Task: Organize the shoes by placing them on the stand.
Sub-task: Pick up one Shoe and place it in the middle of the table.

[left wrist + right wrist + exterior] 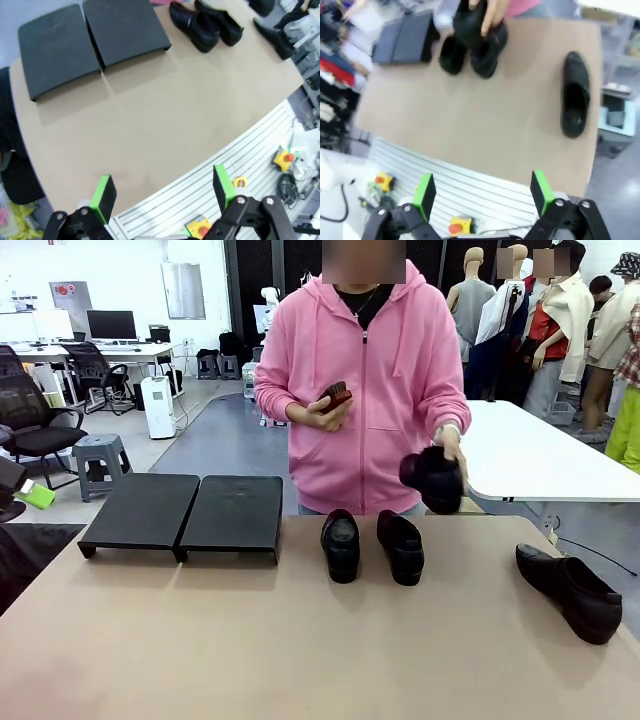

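Two black shoes (340, 545) (400, 546) stand side by side at the far middle of the table, and a third shoe (570, 592) lies alone at the right. A person in a pink hoodie holds a fourth shoe (432, 478) above the pair in one hand and a brush (336, 397) in the other. The stand (180, 512), two black sloped platforms, sits bare at the far left. My left gripper (162, 192) hangs open over the near table edge, far from the stand (95, 40) and shoes (192, 22). My right gripper (482, 191) is open too, well short of the lone shoe (575, 95).
The tan table (300, 640) has wide free room in front of the stand and shoes. Emergency stop buttons (456, 225) sit on the slatted base under the grippers. A white table (540, 455) stands behind at the right.
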Controlling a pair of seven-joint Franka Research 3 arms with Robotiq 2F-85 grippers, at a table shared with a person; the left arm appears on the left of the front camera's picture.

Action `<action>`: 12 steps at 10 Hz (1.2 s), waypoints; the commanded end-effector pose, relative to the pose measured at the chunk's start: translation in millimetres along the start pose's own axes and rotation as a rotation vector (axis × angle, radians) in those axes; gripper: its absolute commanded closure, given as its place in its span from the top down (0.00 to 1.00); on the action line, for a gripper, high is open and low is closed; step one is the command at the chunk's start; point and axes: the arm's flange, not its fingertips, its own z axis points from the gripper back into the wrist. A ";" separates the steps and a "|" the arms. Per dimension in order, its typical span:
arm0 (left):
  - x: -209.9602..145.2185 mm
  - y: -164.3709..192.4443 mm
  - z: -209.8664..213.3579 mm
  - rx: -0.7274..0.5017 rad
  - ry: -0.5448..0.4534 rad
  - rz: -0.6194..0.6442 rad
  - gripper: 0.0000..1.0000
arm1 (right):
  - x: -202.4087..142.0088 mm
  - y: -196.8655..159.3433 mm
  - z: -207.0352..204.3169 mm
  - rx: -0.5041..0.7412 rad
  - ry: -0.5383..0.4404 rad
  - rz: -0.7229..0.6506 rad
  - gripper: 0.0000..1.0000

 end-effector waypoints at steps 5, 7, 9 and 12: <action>-0.1 0.7 0.6 -0.020 -0.003 -0.005 1.00 | 12.6 11.4 -27.4 0.004 0.011 0.069 1.00; -0.1 0.7 0.6 -0.020 -0.003 -0.005 1.00 | 19.1 7.3 -26.5 -0.005 0.034 0.081 1.00; -0.1 0.7 0.6 -0.020 -0.003 -0.005 1.00 | -14.9 -8.5 28.6 -0.090 -0.103 -0.057 1.00; -0.1 0.7 0.6 -0.020 -0.003 -0.005 1.00 | -49.3 -23.5 54.6 -0.143 -0.239 -0.193 1.00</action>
